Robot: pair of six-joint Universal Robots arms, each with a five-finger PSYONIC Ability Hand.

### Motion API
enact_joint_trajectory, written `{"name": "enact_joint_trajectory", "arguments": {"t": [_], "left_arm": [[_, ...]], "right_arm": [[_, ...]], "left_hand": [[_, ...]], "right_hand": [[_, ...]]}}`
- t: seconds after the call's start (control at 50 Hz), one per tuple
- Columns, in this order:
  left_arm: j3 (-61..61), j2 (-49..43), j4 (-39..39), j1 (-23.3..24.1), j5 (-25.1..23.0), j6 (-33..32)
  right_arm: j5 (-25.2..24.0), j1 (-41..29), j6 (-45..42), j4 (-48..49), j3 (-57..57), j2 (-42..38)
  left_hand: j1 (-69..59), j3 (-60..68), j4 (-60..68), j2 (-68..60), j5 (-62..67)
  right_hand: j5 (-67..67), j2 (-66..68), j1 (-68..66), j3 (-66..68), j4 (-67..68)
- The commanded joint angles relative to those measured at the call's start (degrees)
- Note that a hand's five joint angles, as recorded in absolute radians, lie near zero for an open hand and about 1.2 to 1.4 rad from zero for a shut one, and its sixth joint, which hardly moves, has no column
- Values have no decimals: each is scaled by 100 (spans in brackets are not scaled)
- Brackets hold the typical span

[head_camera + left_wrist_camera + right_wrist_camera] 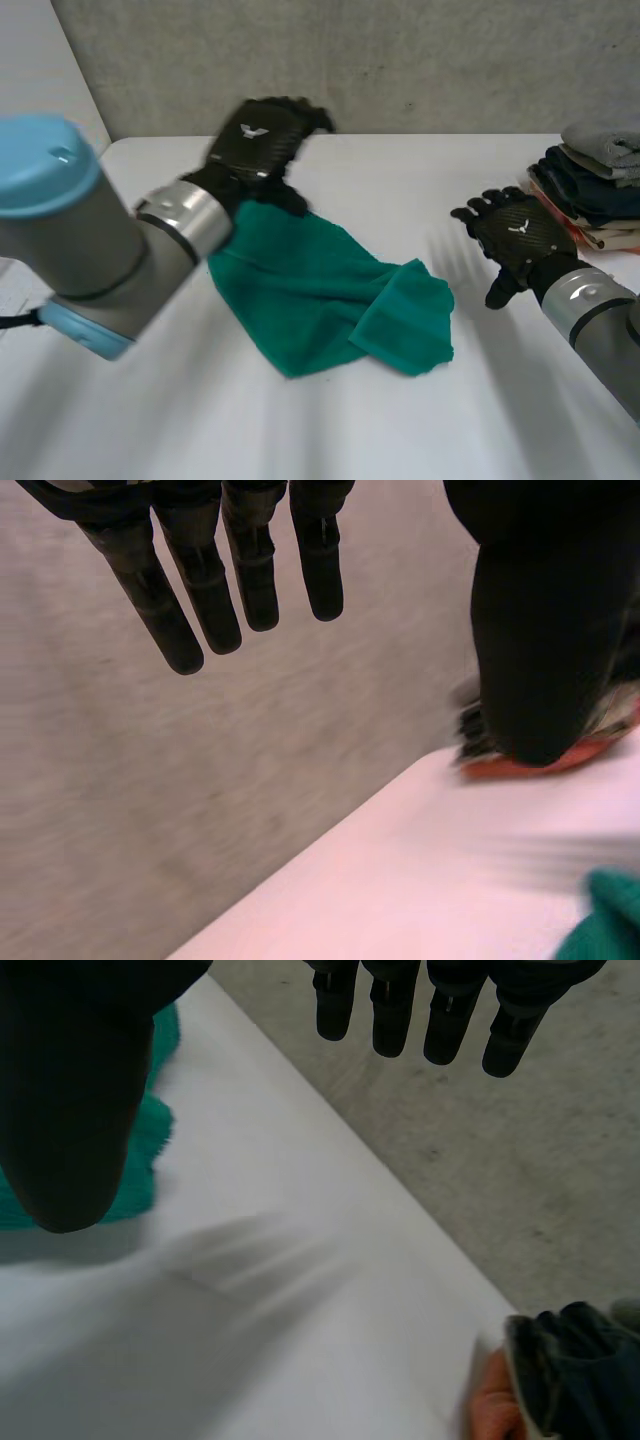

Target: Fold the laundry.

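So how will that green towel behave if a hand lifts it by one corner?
The green towel would probably flop and drape: it lies rumpled, with one end folded over itself. It is likely light, since the cloth looks thin. Pushed across the white table, it may bunch up rather than slide whole.

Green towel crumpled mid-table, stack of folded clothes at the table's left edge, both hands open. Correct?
Not quite. The stack of folded clothes sits at the right edge of the table, just beyond the right hand, not at the left; the head view shows it. The rest holds: the green towel lies crumpled mid-table, and the left hand and the right hand are both open.
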State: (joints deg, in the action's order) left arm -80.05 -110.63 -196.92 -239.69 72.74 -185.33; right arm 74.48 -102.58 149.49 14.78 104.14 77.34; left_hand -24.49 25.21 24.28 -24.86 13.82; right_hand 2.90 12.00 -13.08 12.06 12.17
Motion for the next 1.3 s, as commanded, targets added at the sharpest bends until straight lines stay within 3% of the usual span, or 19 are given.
{"name": "enact_joint_trajectory", "arguments": {"t": [0.02,0.2,0.36,0.48,0.62,0.66,0.74,0.78,0.86,0.88,0.92,1.02,1.04,1.06,1.08,1.3], "left_arm": [[-143,-142,93,-1000,-76,-1004],[1076,-1863,469,-1923,-532,-2147],[2255,-3060,839,-2073,-788,-2621],[2398,-3378,822,-2117,-779,-3061],[2564,-3571,796,-2091,-779,-3159],[2740,-3685,796,-2099,-770,-3150],[2977,-3817,796,-2117,-788,-3150],[3048,-3887,796,-2134,-805,-3150],[3101,-3932,743,-2161,-788,-3167],[3101,-3923,726,-2152,-779,-3176],[3066,-3879,691,-2152,-735,-3167],[2890,-3756,664,-2099,-770,-3158],[2846,-3704,664,-2091,-770,-3150],[2776,-3607,664,-2108,-770,-3158],[2749,-3563,664,-2099,-753,-3159],[2608,-3624,664,-2152,-779,-3202]], "right_arm": [[-21,-403,290,-1038,-254,62],[-13,-1167,1319,-1452,-597,-210],[505,-1704,1240,-1075,-887,-1010],[1015,-1827,801,-872,-1036,-1344],[1095,-1836,625,-565,-1080,-1529],[1095,-1836,616,-547,-1080,-1546],[1095,-1827,607,-521,-1098,-1555],[1095,-1810,607,-520,-1098,-1538],[1033,-1775,607,-529,-1098,-1503],[1016,-1757,599,-529,-1098,-1494],[1007,-1757,590,-538,-1098,-1485],[1007,-1757,484,-591,-1115,-1424],[1024,-1757,458,-591,-1124,-1337],[1033,-1766,449,-591,-1124,-1301],[1042,-1766,449,-599,-1116,-1257],[1033,-1801,475,-600,-1045,-1204]], "left_hand": [[-120,48,141,-83,187],[-154,82,175,-117,220],[-255,183,276,-218,321],[-372,300,393,-335,438],[-2288,2216,2309,-2251,2354],[-3429,3357,3450,-3392,3495],[-4425,4353,4446,-4388,4491],[-5546,5474,5567,-5509,5612],[-5551,5479,5572,-5514,5618],[-5551,5479,5572,-5514,5618],[-5551,5479,5572,-5514,5618],[-5551,5479,5572,-5514,5618],[-4821,4749,4842,-4784,4887],[-1716,1644,1737,-1679,1782],[-1402,1330,1423,-1365,1468],[-1012,940,1033,-975,1078]], "right_hand": [[-290,-200,308,-206,-217],[-290,-200,308,-206,-217],[-290,-200,308,-206,-217],[-290,-200,308,-206,-217],[-290,-200,308,-206,-217],[-290,-200,308,-206,-217],[508,598,-489,591,581],[877,967,-858,960,950],[3128,3218,-3109,3212,3201],[4815,4905,-4797,4899,4888],[6624,6714,-6605,6707,6697],[6583,6673,-6564,6666,6656],[5533,5622,-5514,5616,5606],[5056,5146,-5037,5139,5129],[4601,4691,-4583,4685,4674],[4210,4300,-4191,4293,4283]]}}
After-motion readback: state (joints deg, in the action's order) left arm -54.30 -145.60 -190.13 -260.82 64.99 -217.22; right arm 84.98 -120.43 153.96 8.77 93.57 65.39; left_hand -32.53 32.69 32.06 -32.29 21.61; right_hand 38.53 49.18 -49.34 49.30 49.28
